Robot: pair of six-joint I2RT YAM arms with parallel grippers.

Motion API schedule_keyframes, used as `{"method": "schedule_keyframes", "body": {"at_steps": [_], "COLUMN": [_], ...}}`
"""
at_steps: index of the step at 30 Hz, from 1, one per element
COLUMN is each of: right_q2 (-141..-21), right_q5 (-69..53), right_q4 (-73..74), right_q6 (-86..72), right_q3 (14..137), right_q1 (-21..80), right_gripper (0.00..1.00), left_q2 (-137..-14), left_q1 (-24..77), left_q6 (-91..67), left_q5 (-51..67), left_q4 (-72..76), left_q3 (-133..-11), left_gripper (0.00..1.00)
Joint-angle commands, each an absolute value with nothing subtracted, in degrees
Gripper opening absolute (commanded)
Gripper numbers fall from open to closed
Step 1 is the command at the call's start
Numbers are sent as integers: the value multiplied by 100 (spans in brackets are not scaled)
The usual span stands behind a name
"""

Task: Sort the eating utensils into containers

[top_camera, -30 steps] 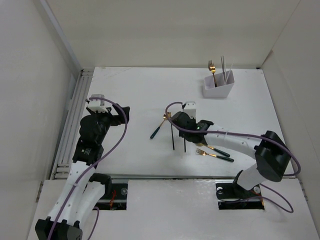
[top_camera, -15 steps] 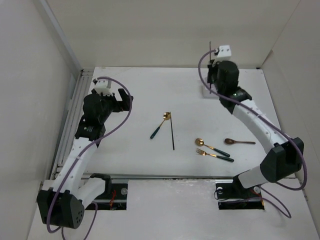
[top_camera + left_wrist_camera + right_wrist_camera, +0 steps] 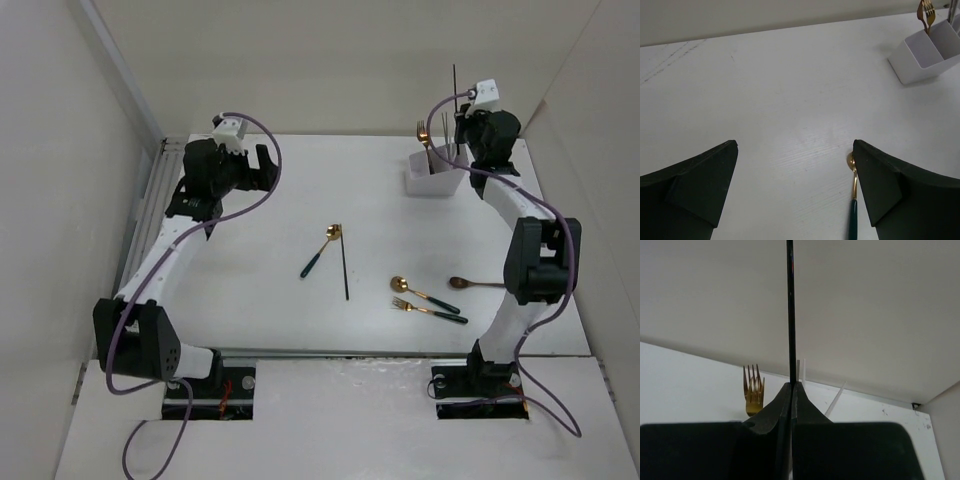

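One dark chopstick (image 3: 790, 310) stood upright, clamped in my right gripper (image 3: 792, 385) close by the white holder (image 3: 435, 182), which held a gold fork (image 3: 424, 135). My left gripper (image 3: 795, 145) hung wide open over the table (image 3: 280, 200), a green-handled spoon (image 3: 318, 252) and second chopstick (image 3: 345, 268) lying mid-table.

White table top (image 3: 260, 200), matte, with faint grey scuff lines (image 3: 675, 57) towards its far left corner. Pale panels enclose it: back wall (image 3: 330, 60), left wall (image 3: 50, 200), right wall (image 3: 600, 150). A ribbed metal rail (image 3: 140, 265) runs along the table's left edge. A white front shelf (image 3: 340, 420) lies at the near edge, with two dark rectangular cut-outs, left (image 3: 235, 385) and right (image 3: 455, 408).
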State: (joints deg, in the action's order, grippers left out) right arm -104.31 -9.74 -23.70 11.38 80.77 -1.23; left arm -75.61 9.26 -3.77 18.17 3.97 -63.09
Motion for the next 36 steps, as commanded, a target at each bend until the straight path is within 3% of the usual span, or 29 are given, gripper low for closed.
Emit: {"method": "schedule_keyframes", "body": {"at_steps": [1, 10, 23, 24, 27, 30, 34, 36], "right_q2": [-10590, -11074, -10705, -10705, -10653, -10478, -10056, -9626], "right_q5": [-1521, -1451, -1107, -1107, -1510, -1731, -1021, -722], "right_q4": [-4120, -4799, -4685, -4606, -4474, -4325, -4104, -3965], "right_q6": [1020, 563, 563, 563, 563, 449, 448, 448], "right_q3": [8060, 7814, 6829, 6907, 7022, 7294, 7339, 7278], "right_q1": [-149, -325, -492, -492, -492, -492, -431, -352], "right_gripper": [0, 0, 0, 4, 39, 60, 72, 72], "left_q2": [-7892, -9025, -9334, -9334, -9282, -9211, -8948, -8746], "left_q1": [914, 914, 914, 914, 914, 914, 914, 914], "left_q6": [-246, -307, -308, -308, -360, -299, -247, -194], "left_q5": [1969, 1969, 1968, 1969, 1969, 1969, 1969, 1916], "left_q4": [527, 492, 554, 554, 606, 606, 606, 606], "left_q3": [-6854, -7663, -7945, -7945, -7893, -7831, -7568, -7402], "left_gripper": [99, 99, 100, 100, 100, 100, 100, 100]}}
